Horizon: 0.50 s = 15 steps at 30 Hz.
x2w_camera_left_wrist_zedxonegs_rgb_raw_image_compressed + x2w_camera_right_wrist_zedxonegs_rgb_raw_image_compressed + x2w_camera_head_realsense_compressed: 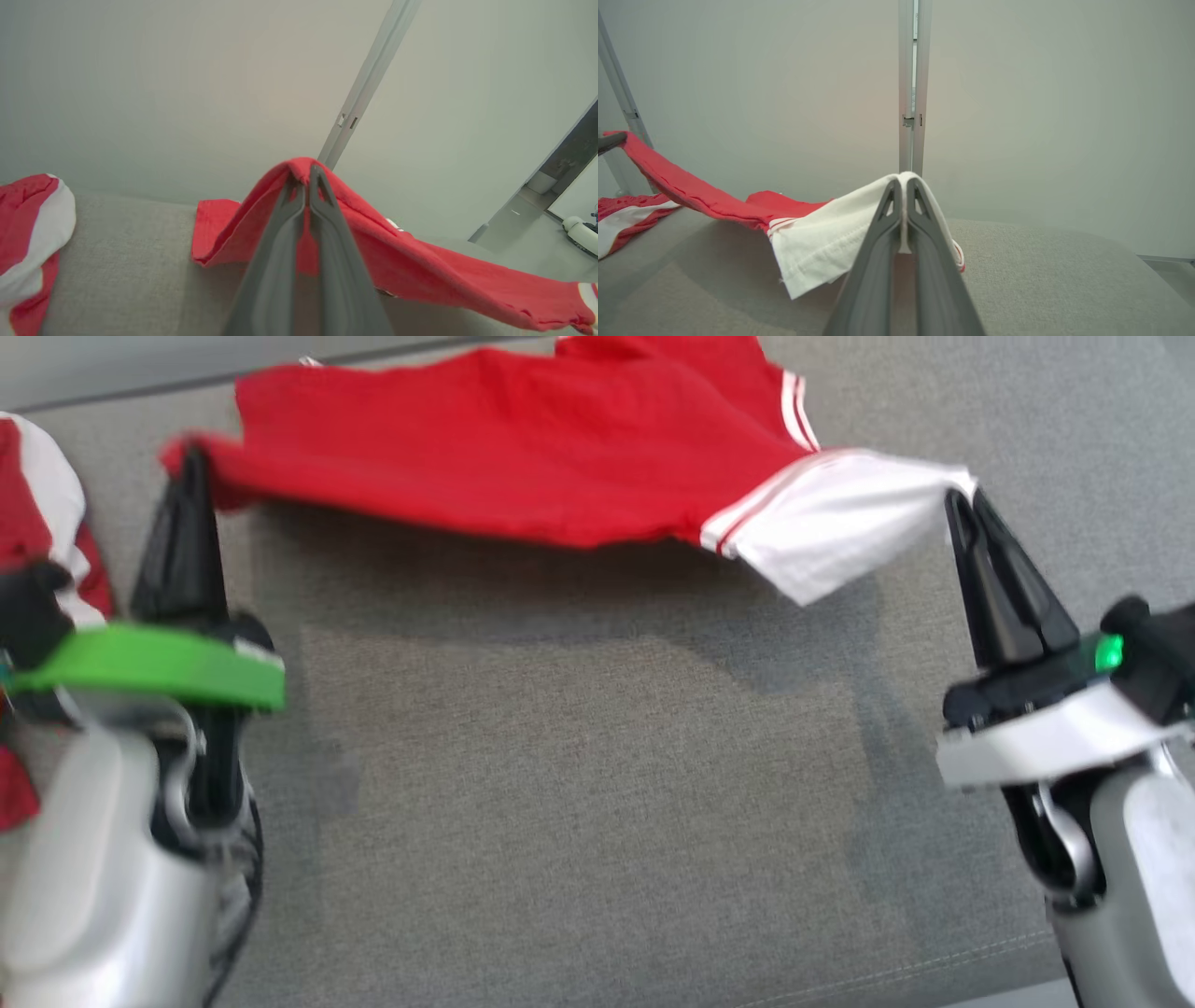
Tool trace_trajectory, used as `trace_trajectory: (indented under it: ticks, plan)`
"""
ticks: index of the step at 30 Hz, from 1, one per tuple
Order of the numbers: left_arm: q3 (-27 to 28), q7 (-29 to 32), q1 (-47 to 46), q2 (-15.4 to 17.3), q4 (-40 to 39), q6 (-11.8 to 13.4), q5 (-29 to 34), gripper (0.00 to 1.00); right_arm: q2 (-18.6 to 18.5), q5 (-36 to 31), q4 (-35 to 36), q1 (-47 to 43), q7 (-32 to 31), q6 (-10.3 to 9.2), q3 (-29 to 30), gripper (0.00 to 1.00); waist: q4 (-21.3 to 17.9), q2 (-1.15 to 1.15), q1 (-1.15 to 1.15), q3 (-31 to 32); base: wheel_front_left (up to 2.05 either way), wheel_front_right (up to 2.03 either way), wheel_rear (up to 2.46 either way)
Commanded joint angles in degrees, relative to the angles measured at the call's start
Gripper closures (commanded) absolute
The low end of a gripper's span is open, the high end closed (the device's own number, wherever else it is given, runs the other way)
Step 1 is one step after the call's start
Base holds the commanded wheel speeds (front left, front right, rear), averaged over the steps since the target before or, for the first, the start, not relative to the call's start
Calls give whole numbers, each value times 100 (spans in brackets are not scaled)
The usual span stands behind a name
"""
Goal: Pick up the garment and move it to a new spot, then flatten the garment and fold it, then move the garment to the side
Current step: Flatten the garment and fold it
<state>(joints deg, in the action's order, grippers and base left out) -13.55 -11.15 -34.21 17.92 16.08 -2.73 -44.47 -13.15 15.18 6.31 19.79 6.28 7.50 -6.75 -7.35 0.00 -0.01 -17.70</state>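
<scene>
Holding the red garment (523, 467) by two far ends, I have my left claw (193, 459) pinched closed on a red corner and my right claw (962, 500) pinched closed on its white sleeve (840, 523), so the cloth hangs stretched between them, its near edge lifted above the grey cushion (597, 803). I judge this wide hold is chosen because the tension pulls out wrinkles (one grip alone would let it bunch) and prepares the flattening. A second red and white cloth (37, 513) lies at my left, so mine should land clear of it
</scene>
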Motion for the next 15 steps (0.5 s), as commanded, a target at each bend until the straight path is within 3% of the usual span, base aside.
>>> trace_trajectory:
  ticks: [1,8,15]
  plan:
    - [40,6,434,-11,-265,132,-113,100,39,-24,212,-312,-79,-2,68,100,118,0,1,326,0,0,0]
    - [96,-62,2338,-168,-1446,648,-318,100,325,-184,988,-1585,-389,-1,358,100,142,0,1,657,0,0,0]
    - [139,-196,3517,-320,-1902,970,-332,100,595,-206,1265,-2410,-584,-1,492,100,118,0,1,910,0,0,0]
